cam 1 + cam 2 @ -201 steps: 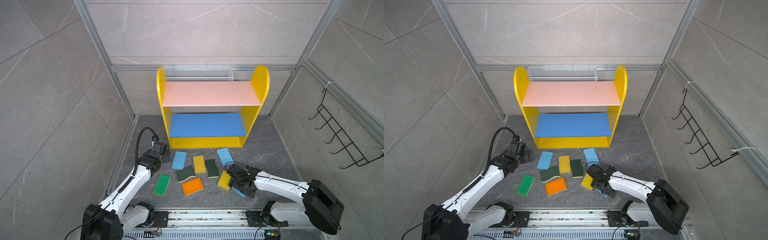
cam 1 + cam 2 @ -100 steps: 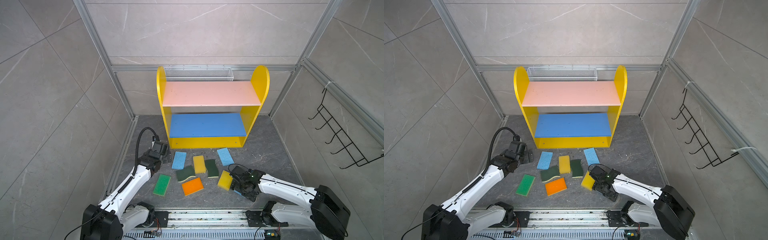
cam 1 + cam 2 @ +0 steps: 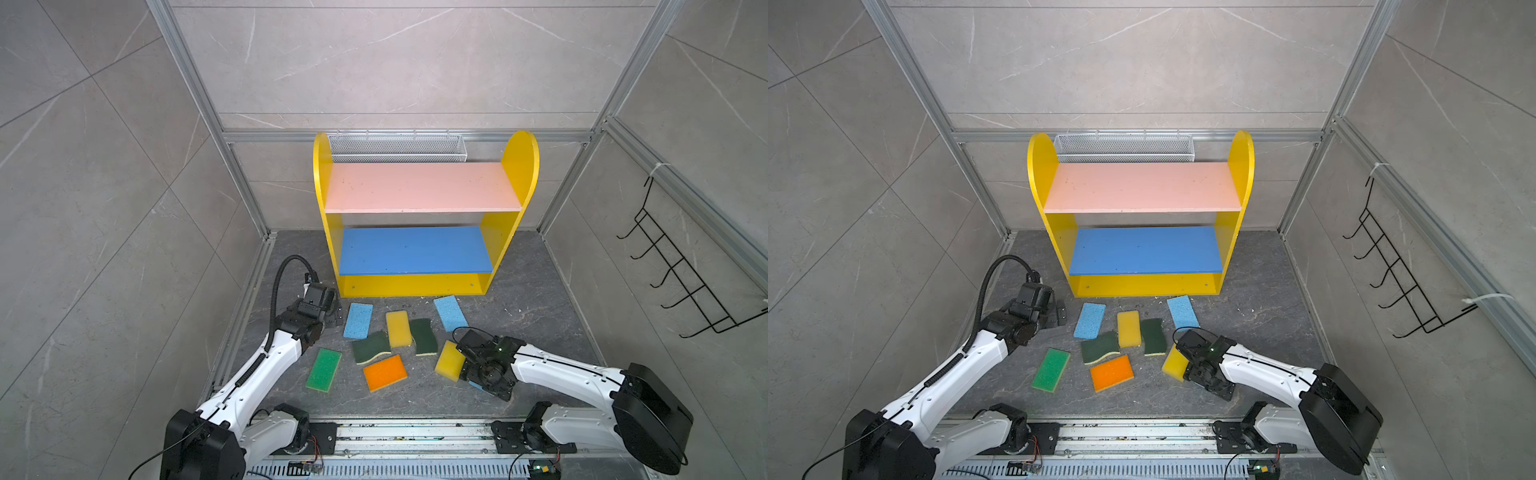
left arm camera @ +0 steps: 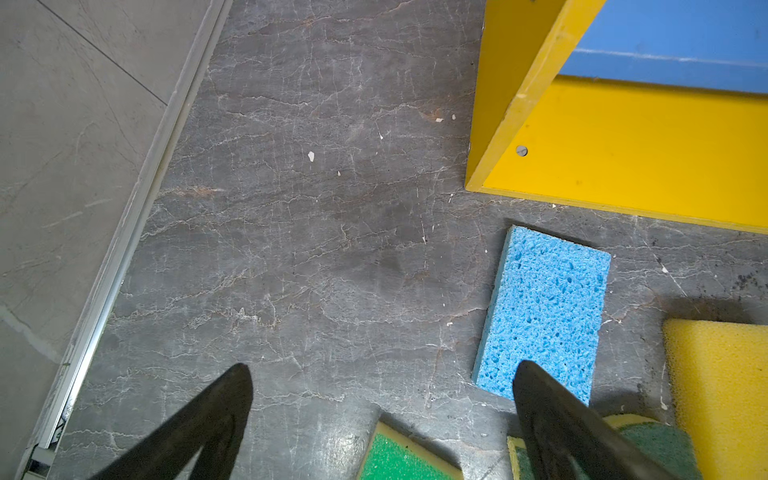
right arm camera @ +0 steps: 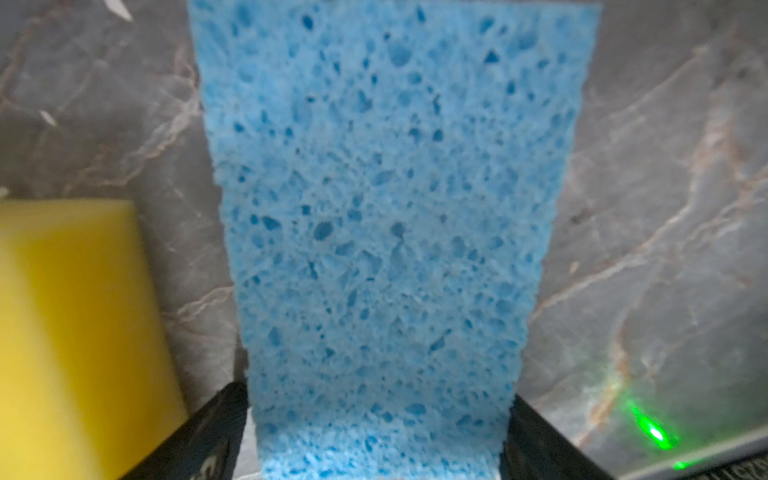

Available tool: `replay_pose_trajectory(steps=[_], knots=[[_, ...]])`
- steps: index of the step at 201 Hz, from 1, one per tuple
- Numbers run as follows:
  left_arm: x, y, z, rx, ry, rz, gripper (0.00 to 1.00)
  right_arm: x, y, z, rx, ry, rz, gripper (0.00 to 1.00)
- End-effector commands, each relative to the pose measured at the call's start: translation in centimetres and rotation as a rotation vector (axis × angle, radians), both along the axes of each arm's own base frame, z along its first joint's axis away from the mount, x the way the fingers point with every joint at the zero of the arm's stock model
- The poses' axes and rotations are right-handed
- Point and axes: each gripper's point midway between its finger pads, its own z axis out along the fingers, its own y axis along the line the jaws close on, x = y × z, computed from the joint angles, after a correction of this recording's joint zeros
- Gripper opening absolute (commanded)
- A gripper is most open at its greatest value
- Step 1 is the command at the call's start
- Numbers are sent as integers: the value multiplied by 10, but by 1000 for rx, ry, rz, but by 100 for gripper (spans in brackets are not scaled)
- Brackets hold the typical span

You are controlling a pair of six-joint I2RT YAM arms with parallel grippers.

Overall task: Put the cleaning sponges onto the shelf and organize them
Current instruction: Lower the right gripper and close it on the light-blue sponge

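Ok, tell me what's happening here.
Two robot arms are working on sponges meant for the shelf, which holds none yet; they all lie on the floor in front of it. The right gripper is down over a blue sponge, jaws wide on either side of it, and the sponge is not lifted. The left gripper hangs open and empty over bare floor beside a second blue sponge.
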Motion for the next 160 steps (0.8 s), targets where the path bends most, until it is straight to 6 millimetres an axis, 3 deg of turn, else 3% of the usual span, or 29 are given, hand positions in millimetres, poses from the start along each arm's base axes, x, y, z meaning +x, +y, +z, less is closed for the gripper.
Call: replay_pose_trajectory(steps=[1, 106, 160], knots=[[0, -1, 10, -16, -26, 11, 100, -7, -9, -8, -40, 22, 29, 91], [-1, 0, 14, -17, -32, 12, 100, -6, -9, -3, -47, 14, 57, 66], [1, -1, 23, -26, -54, 11, 100, 11, -18, 42, -137, -73, 118, 63]])
